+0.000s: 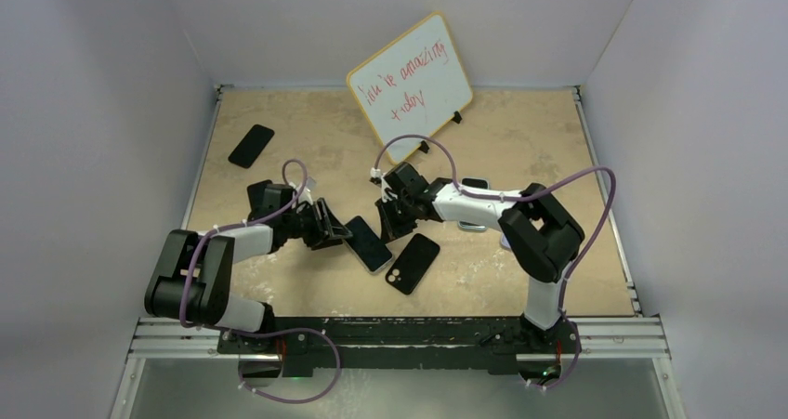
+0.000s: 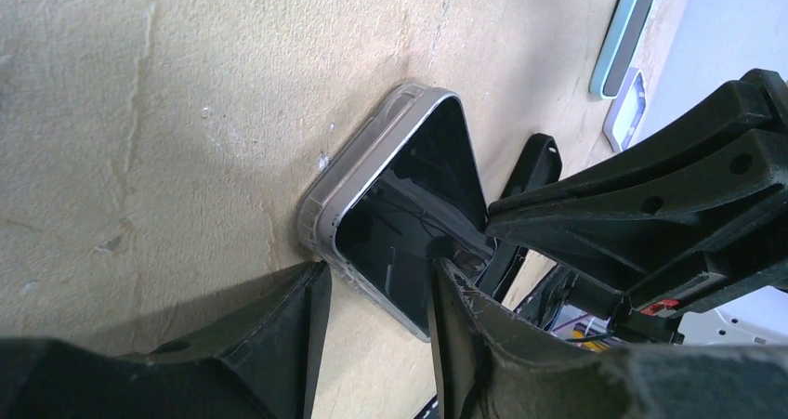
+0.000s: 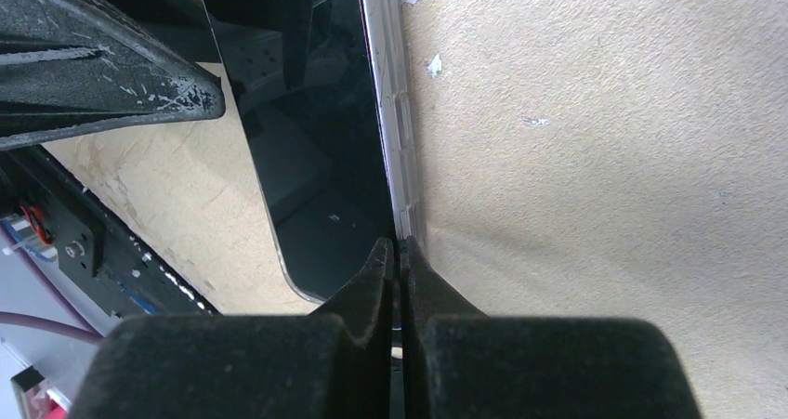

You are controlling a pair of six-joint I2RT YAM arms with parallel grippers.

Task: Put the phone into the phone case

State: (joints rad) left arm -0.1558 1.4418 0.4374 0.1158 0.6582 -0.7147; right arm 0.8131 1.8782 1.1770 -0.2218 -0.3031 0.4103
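Closest to the arm bases there's a dark slab (image 1: 413,263) with a camera cutout lying flat on the table (image 1: 558,270), and it's just beside your work, so keep it in mind

Right behind it is the phone (image 1: 369,243), screen up, lying in the clear case (image 2: 346,170), with both arms on it. Your left gripper (image 2: 379,275) is roughly half open over the far end. One finger is against the case rim and the other is over the glass, and I can't tell if it's actually pinching anything. Your right gripper (image 3: 398,247) is fully closed with nothing in it, tips together and poking right at the seam where the phone edge meets the case lip

My guess is you're pressing the last edge in. What I'd worry about:
- those closed tips skating off the glass and levering the lip outward, so the edge pops back out
- pushing sideways instead of down, which would slide the whole thing into the slab
- the left finger on the screen tipping the near corner up

Further back, a black phone (image 1: 251,146) and the whiteboard (image 1: 411,77) are well out of the way
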